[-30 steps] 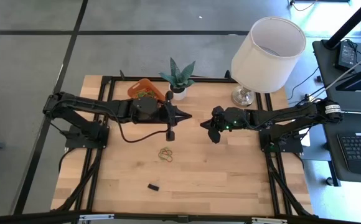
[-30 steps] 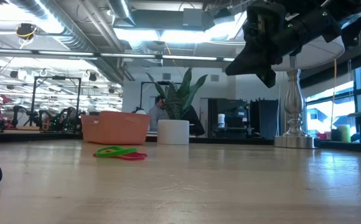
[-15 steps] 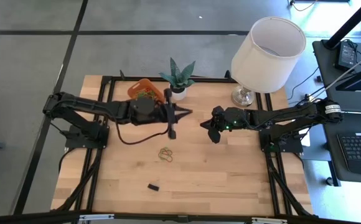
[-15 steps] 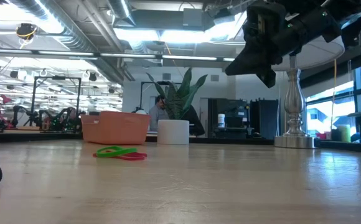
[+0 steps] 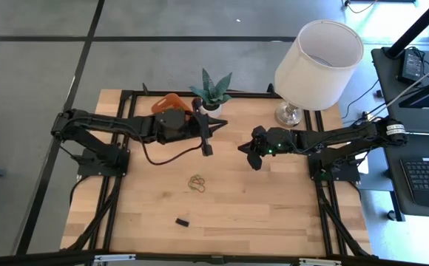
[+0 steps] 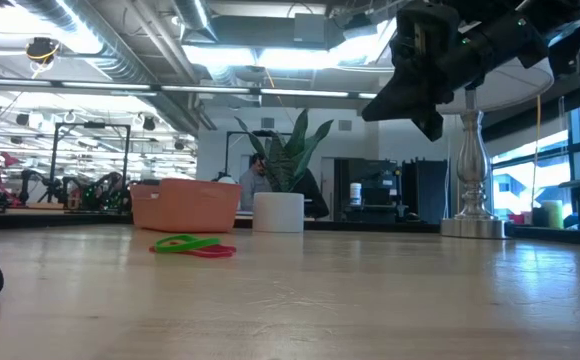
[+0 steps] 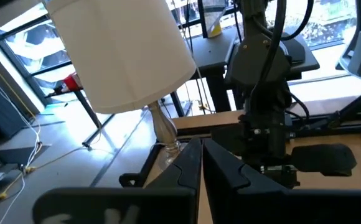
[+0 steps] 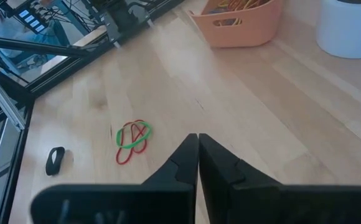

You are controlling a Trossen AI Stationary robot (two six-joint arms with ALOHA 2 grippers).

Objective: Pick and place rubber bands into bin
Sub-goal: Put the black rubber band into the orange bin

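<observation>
The small shallow orange plastic bin [image 8: 243, 22] already holds a heap of thin coloured rubber bands [image 8: 239, 5], so much of the sorting looks done. Left on the pale wooden bench [image 5: 274, 207] is a little tangle of red and green elastic loops [image 8: 132, 140], lying well apart from the bin toward the bench's middle, and a small black loop [image 8: 55, 160] farther from the bin again, nearer the front edge.

The left gripper [image 5: 207, 137] hangs in the air just beside the bin, over its inner side, with its fingers pressed together; whether a band is pinched between them I cannot tell. The right gripper [image 5: 253, 157] waits well apart from the bin, raised above the bench centre, fingers together and empty.

Room is tight round the bin: the white plant pot [image 8: 351, 28] stands just beside it and the bench's back edge runs close behind. The white-shaded table lamp [image 5: 318, 55] stands farther along that edge. Around the leftover loops the bench is open on every side.
</observation>
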